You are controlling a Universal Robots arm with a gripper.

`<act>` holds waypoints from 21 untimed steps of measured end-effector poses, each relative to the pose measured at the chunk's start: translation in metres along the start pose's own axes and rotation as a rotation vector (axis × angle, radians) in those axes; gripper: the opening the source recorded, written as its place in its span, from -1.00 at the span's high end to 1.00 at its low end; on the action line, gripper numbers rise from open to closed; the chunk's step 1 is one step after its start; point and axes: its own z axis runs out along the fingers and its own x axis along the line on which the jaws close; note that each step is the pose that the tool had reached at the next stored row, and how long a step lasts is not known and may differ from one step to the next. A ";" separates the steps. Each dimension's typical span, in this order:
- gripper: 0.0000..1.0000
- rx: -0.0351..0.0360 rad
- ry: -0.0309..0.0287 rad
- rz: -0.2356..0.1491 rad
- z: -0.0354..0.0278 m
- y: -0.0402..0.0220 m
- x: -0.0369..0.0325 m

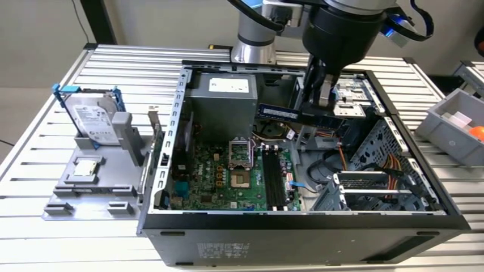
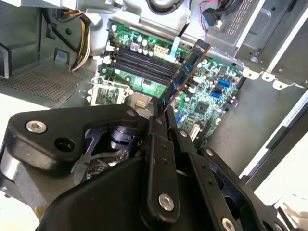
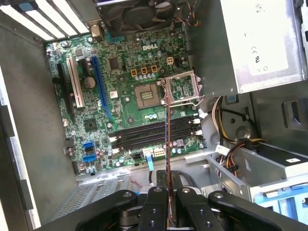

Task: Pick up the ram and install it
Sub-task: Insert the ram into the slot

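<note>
Two black fingers (image 3: 156,207) of the gripper (image 1: 321,107) are clamped on one end of the long, thin, dark blue ram stick (image 1: 276,111), held aloft above the green motherboard (image 1: 219,175) inside the open grey computer case (image 1: 302,226).

Glossy motherboard (image 3: 125,120), matt black tool (image 3: 168,185), ribbed metal table (image 1: 38,141)

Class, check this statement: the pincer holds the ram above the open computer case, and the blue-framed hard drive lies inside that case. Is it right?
No. The exterior view shows the hard drive standing outside the computer case, on a grey stand at the exterior view's left. The pincer does hold the ram above the open case.
</note>
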 end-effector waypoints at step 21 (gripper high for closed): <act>1.00 0.0013 -0.0004 0.030 0.0000 0.0000 0.0000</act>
